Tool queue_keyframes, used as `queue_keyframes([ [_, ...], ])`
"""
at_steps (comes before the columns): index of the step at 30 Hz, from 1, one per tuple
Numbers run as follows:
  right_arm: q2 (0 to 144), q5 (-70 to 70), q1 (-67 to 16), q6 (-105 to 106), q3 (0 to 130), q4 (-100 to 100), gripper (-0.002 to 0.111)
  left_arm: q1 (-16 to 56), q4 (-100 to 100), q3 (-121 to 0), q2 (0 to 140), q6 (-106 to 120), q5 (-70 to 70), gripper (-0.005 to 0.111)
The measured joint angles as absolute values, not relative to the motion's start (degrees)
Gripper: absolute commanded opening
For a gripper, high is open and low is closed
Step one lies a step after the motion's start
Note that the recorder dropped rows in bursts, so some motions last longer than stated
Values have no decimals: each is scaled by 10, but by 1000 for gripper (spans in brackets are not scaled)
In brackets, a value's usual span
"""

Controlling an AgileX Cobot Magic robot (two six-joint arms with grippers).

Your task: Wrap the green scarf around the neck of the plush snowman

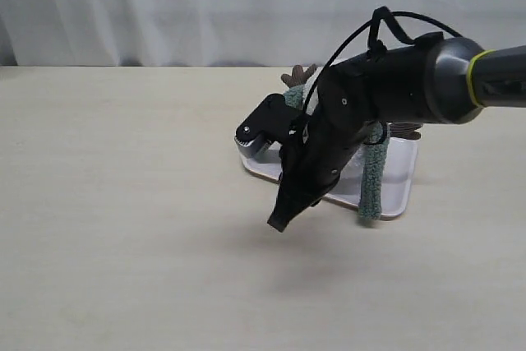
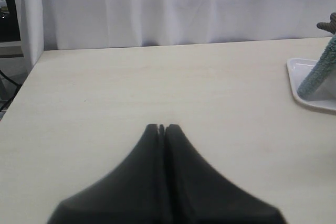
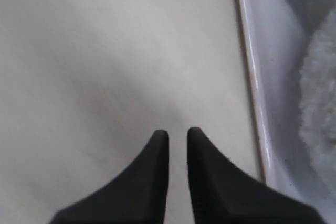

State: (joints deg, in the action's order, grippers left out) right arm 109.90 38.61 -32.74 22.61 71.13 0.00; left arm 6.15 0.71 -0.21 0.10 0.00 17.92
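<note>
On the counter, a white tray with the plush snowman standing in it. Almost all hidden behind the big black right arm, with only a brown twig arm poking up on top and another out at the right. No sight of the snowman's neck, so no telling how snug the wrap is there.

Up on the snowman, the green scarf. One fuzzy end hanging straight down to the tray's front edge, a bit more green peeping out beside the twig arm. Probably draped over the neck and held up by the snowman alone, with no pincer touching.

Low over the bare counter, just beside the tray's rim, the right pincer, pointing down and away from the toy. From its own wrist view, tips a little apart with nothing between them. Likely kept off to the side so as not to tug the scarf. Next to it in that view, pale fuzzy stuff inside the tray: snowman or scarf, cannot tell.

Well apart from the tray, the left pincer, squeezed closed, tips touching, nothing inside. Probably parked there to leave room for the other arm.

Job likely near its end, though not sure with the neck hidden.
</note>
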Motion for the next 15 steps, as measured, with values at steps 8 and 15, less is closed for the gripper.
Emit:
queue_keyframes([
  [8,1138,391,-327,167,711,-122,25,61,7,-2,1,0,179,0],
  [15,1161,360,-327,98,711,-213,29,61,7,-2,1,0,179,0],
])
